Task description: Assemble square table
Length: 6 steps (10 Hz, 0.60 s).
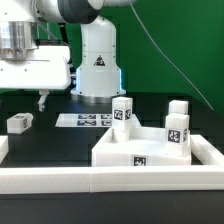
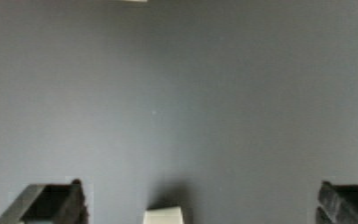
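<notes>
From the exterior view you see the table top with three legs apparently standing on it, so most looks done. One leg lies loose at the view's left, below the gripper, which hangs over the black surface.

In the wrist view, your gripper's fingers stand spread wide, empty, a white piece between them.

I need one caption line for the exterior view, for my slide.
Open gripper hovers above black table; square tabletop carries upright legs.
</notes>
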Each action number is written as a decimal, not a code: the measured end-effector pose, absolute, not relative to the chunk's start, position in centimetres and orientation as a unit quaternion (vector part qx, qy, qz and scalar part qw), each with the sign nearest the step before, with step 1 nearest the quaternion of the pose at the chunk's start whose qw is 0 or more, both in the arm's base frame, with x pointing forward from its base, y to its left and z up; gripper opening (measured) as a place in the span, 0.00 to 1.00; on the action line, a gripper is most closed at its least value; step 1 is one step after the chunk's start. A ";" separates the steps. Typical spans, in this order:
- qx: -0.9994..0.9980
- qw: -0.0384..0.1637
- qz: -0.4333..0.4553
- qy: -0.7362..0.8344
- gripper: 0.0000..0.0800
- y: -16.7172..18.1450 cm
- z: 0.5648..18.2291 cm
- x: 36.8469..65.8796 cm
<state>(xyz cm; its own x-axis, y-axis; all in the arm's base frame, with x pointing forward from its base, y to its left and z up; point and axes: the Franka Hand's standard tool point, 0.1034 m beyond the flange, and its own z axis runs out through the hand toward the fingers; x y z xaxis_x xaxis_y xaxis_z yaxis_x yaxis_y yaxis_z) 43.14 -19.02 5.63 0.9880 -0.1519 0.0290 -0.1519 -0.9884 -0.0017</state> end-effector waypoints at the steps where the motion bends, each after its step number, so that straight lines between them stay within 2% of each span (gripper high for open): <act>1: 0.997 -0.002 0.003 -0.083 0.81 -18.8 5.0 41.6; 3: 0.997 0.001 -0.006 -0.082 0.81 -18.9 4.1 39.4; 6: 0.996 -0.002 -0.017 -0.083 0.81 -18.8 3.6 37.8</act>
